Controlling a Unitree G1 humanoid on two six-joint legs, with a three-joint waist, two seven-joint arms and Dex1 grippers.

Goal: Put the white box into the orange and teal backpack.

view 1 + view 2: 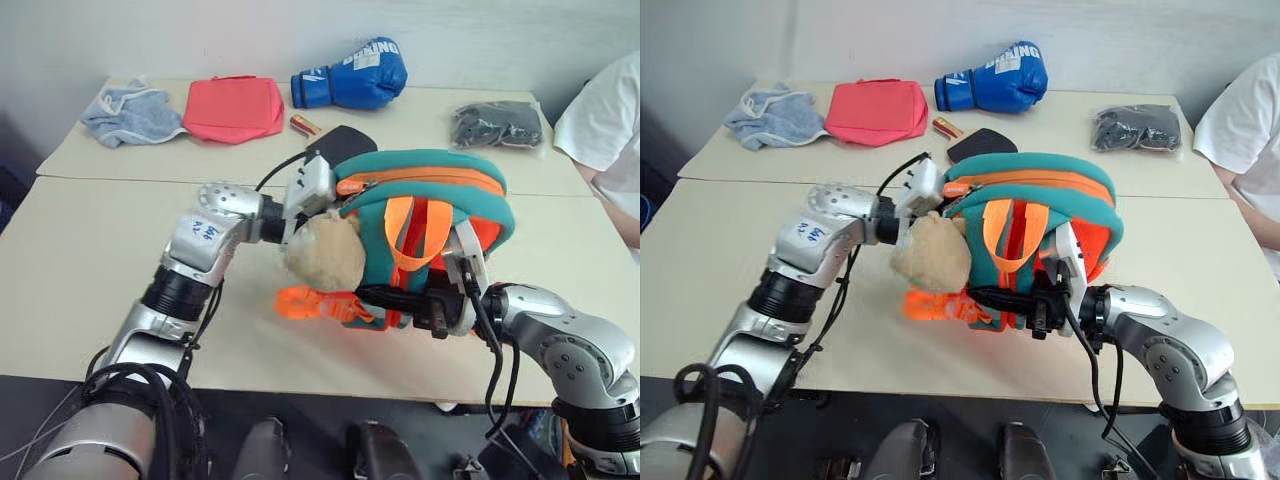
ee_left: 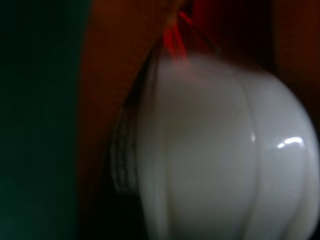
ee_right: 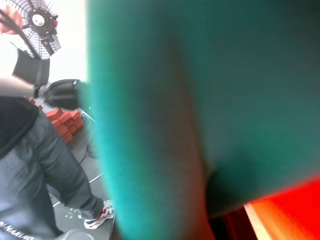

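With the white box [image 2: 220,150] pinched in the left gripper's jaws and inside the backpack [image 1: 430,215], whose strap the right gripper's [image 1: 1045,305] jaws pinch, only the release remains.

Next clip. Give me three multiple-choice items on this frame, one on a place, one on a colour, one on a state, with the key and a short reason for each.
1. Where does the blue boxing glove lie?
A. far side of the table, beside the coral pouch
B. inside the backpack
C. on the floor

2. What colour is the trim of the orange backpack?
A. yellow
B. teal
C. black

3. How is the white box placed?
A. flat beside the grey towel
B. on the boxing glove
C. inside the backpack's orange interior

Key: 1 A, it lies past the backpack next to the pouch; 2 B, teal bands edge the top; 3 C, the left wrist view shows it against orange lining.
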